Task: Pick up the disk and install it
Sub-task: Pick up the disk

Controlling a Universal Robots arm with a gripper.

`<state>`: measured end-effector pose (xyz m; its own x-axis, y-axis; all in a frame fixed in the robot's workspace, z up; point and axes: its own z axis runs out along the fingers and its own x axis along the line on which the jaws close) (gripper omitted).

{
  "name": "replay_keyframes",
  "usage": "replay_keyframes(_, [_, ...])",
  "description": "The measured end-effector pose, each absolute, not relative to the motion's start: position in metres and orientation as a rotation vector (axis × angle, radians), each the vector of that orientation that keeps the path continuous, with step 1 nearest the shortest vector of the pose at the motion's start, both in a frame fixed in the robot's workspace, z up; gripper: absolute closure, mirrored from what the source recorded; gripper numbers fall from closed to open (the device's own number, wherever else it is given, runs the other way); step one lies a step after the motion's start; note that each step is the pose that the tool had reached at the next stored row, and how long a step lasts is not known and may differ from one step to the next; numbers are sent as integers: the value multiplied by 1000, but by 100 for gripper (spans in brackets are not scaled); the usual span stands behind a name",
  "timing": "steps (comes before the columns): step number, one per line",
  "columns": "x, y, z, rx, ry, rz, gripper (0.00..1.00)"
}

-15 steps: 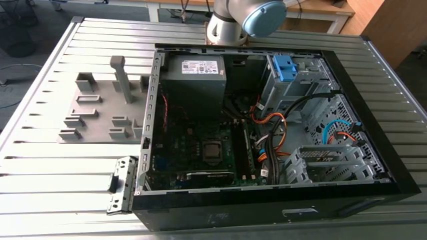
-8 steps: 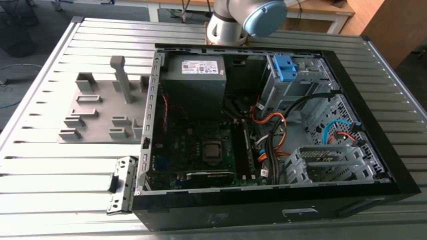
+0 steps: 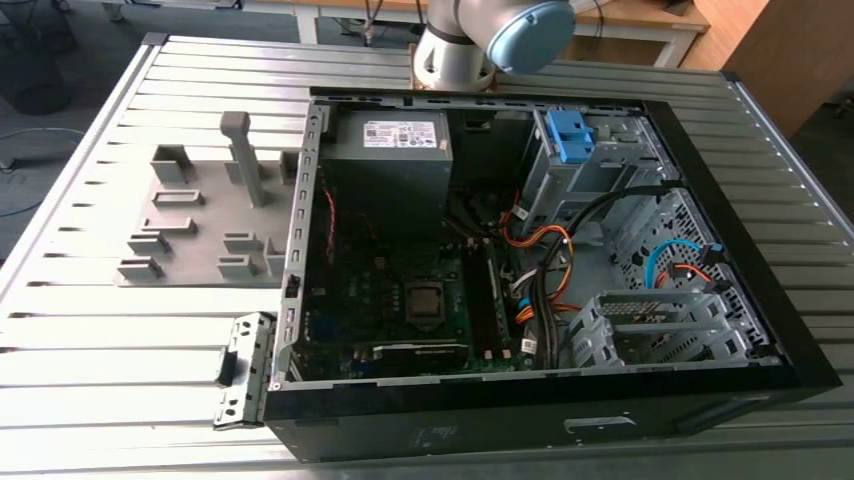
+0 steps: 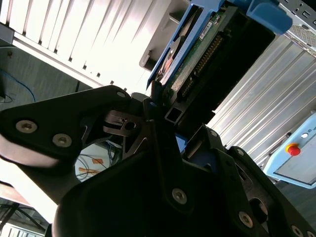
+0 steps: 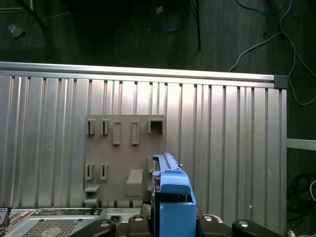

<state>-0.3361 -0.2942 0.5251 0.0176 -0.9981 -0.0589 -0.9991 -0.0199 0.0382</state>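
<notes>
The disk [image 4: 197,49] has a blue plastic frame, and its green circuit-board side is turned to the second wrist view. My gripper [image 4: 165,111] is shut on its near end, with a black finger on each side. In the first wrist view the disk's blue end piece [image 5: 173,190] stands on edge between the black finger links of the gripper [image 5: 173,223]. It hangs high above the ribbed metal table [image 5: 237,128], clear of everything. The open computer case [image 3: 534,270] lies on that table in the exterior view, with its grey drive cage [image 3: 601,170] at the far right corner.
A blue plastic bracket [image 3: 567,135] sits in the drive cage. A grey box with a white label [image 3: 394,160] fills the case's far left. Orange and black cables [image 3: 547,270] cross its middle. A grey fixture plate [image 5: 123,158] lies beside the case. A pendant with a red button [image 4: 294,158] is nearby.
</notes>
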Motion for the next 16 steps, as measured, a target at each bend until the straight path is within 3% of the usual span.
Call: replay_keyframes(16, [-322, -294, 525, -2231, 2189, 108, 64])
